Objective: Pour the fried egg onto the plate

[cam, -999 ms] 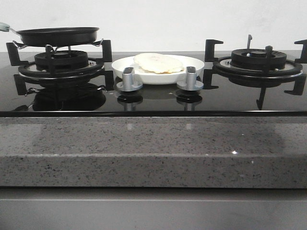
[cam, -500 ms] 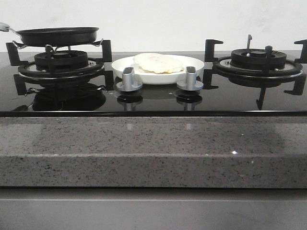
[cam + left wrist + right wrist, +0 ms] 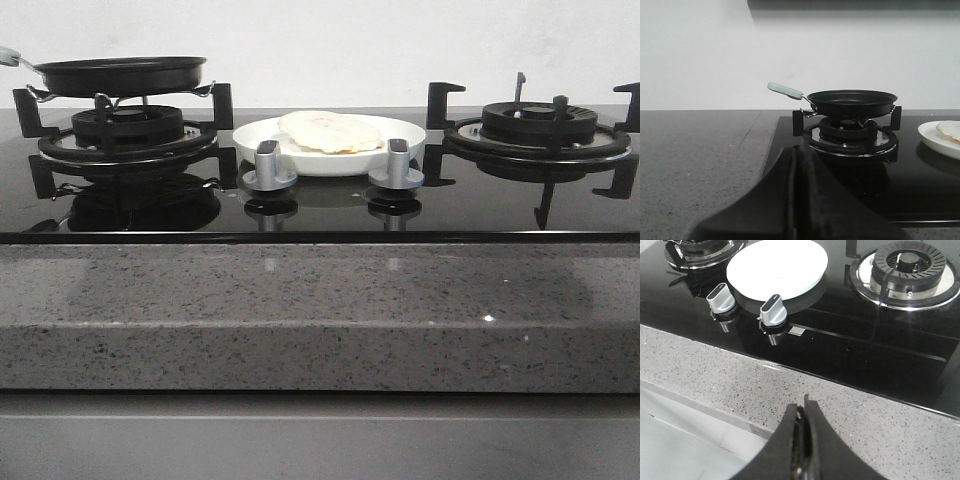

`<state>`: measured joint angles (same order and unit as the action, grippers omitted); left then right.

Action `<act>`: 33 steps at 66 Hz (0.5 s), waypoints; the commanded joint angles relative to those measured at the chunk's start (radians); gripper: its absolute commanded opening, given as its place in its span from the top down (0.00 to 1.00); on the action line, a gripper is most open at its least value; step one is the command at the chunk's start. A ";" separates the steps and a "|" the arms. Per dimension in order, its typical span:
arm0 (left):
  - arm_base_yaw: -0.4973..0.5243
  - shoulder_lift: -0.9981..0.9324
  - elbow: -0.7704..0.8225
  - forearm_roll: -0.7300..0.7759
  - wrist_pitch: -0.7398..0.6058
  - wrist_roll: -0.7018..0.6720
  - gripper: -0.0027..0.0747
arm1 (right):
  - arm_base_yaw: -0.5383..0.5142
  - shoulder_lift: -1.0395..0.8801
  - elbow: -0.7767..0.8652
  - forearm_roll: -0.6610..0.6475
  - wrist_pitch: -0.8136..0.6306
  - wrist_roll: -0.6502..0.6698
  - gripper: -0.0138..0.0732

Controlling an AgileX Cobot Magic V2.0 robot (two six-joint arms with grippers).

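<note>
- My left claw (image 3: 796,165) is closed on nothing, its two dark fingers pressed flat together; it hangs above the grey speckled desk (image 3: 320,300), near the stove's left side.
- My right claw (image 3: 802,432) is likewise closed and empty, fingers touching, above the front edge of the desk.
- The fried egg (image 3: 330,131) lies flat on the plate (image 3: 400,130), covering the middle and reaching toward its left side. In my right wrist view the plate is washed out to plain white, so I cannot make out the egg there.
- The plate sits on the black glass hob (image 3: 320,205) between the two burners, just behind the two silver knobs (image 3: 268,165).
- The black frying pan (image 3: 120,75) rests on the left burner's grate (image 3: 125,125), its pale green handle (image 3: 785,90) pointing away from the plate. I see nothing inside it from my left wrist view.
- The right burner (image 3: 540,125) is bare.
</note>
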<state>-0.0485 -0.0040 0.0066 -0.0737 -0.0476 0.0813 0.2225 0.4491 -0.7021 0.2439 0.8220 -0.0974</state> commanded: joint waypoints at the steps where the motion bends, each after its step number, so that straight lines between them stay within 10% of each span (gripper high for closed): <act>1: 0.005 -0.014 0.004 -0.007 -0.088 -0.009 0.99 | -0.001 0.006 -0.024 0.001 -0.063 -0.008 0.92; 18: 0.005 -0.014 0.004 -0.007 -0.088 -0.009 0.99 | -0.001 -0.006 -0.013 -0.016 -0.076 -0.008 0.92; 33: 0.005 -0.014 0.004 -0.007 -0.088 -0.009 0.99 | -0.142 -0.158 0.240 -0.106 -0.424 -0.008 0.92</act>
<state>-0.0485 -0.0040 0.0066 -0.0737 -0.0476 0.0813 0.1340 0.3393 -0.5283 0.1594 0.6112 -0.0993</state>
